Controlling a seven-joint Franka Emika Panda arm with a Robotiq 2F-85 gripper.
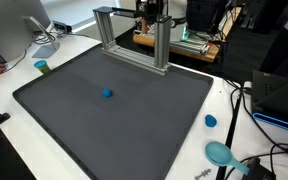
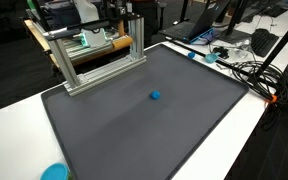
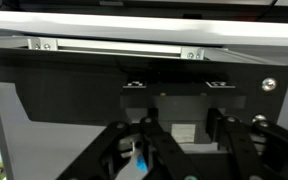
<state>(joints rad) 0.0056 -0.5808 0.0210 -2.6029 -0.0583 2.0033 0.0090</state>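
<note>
**Hand hovering at the frame, probably gripping something**

The hand (image 3: 184, 128) is hanging with its fingers (image 3: 152, 140) standing partway apart. In the wrist view a gap is showing between them and something is probably sitting in it, so as far as I can tell it is holding something. A small blue-white patch is showing beside one finger, too blurred to name.

Just ahead of the fingers, the frame (image 3: 114, 43) is running across the wrist view as a pale metal bar with two brackets. In both exterior views the hand is hovering up at this frame (image 1: 134, 42), which is standing upright on the far edge of the mat (image 1: 114, 125). Whether the two are touching is not showing.

Further out, a ball (image 1: 107, 94) is lying alone near the middle of the mat, well apart from the hand. Beyond the mat, a green cup (image 1: 42, 67), a second ball and a teal scoop (image 1: 219, 152) are resting on the white bench (image 1: 6, 100), among loose cables.

Judging from how the fingers are standing, some handling is probably under way. The frame is standing in place, the ball is sitting free, and the hand is probably gripping something, so some of the work seems to be under way
</note>
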